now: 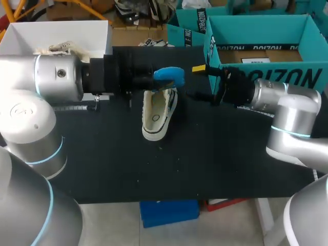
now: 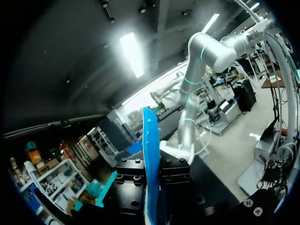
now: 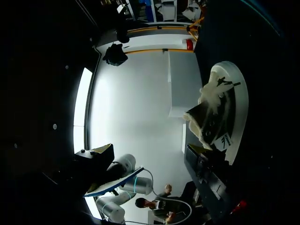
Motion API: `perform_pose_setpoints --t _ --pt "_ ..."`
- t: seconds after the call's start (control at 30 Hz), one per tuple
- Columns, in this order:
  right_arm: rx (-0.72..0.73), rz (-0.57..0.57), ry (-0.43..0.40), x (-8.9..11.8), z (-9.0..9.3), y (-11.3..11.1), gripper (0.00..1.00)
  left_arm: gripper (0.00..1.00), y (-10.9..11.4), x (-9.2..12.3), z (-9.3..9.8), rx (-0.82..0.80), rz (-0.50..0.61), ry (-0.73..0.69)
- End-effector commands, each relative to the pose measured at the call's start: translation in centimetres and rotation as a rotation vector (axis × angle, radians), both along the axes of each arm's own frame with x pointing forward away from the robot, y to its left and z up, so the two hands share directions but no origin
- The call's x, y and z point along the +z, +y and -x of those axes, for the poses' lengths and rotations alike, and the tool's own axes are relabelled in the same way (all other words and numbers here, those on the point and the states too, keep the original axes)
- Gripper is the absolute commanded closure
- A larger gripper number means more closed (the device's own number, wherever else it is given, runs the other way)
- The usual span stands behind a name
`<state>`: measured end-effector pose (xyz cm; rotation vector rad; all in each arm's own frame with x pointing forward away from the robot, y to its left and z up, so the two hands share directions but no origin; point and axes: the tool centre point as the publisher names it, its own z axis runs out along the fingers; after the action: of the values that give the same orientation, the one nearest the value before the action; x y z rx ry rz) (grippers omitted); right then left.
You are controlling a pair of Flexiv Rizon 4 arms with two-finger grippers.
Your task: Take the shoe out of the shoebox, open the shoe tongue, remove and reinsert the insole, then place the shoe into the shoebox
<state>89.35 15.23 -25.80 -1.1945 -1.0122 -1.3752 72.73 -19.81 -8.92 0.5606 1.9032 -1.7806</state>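
Observation:
A white low-top shoe (image 1: 158,114) lies on the black table (image 1: 205,159), its opening facing up. High above its toe end hangs a blue insole (image 1: 169,75), with my left gripper (image 1: 154,78) shut on it. In the left wrist view the insole (image 2: 150,154) stands edge-on between the two black fingers (image 2: 132,183). My right gripper (image 1: 198,81) stands open to the right of the shoe, with nothing between its fingers. From the right wrist view the shoe (image 3: 220,105) lies ahead of that gripper. The teal shoebox (image 1: 266,77) stands at the back right.
A white open box (image 1: 31,36) with crumpled paper sits at the back left, behind my left arm. A second teal box (image 1: 189,28) stands behind the shoe. The front half of the table is bare black cloth.

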Motion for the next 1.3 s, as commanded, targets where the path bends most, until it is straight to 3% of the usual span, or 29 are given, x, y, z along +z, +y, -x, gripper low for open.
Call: perform_pose_setpoints --t 0.03,0.07,0.23,0.4,0.6,0.8,1.07,1.3 --pt "-0.003 0.001 0.000 -0.1 0.0 0.1 0.00 1.00 2.4 -3.6 3.9 -0.013 0.123 -0.188" --pt "-0.003 0.001 0.000 -0.1 0.0 0.1 0.00 1.00 2.9 -4.5 4.4 0.002 0.095 -0.258" --pt "-0.003 0.001 0.000 -0.1 0.0 0.1 0.00 1.00 4.5 -8.0 6.4 -0.041 0.189 -0.366" --pt "-0.003 0.001 0.000 -0.1 0.0 0.1 0.00 1.00 5.3 -10.7 7.8 -0.083 0.168 -0.589" --pt "-0.003 0.001 0.000 -0.1 0.0 0.1 0.00 1.00 5.7 -13.3 7.6 -0.088 0.128 -0.732" --pt "-0.003 0.001 0.000 -0.1 0.0 0.1 0.00 1.00 5.8 -15.9 5.9 -0.048 0.041 -0.866" --pt "-0.003 0.001 0.000 -0.1 0.0 0.1 0.00 1.00 5.6 -18.5 2.2 0.022 -0.029 -0.877" --pt "-0.003 0.001 0.000 -0.1 0.0 0.1 0.00 1.00 5.6 -18.5 2.2 0.022 -0.029 -0.877"
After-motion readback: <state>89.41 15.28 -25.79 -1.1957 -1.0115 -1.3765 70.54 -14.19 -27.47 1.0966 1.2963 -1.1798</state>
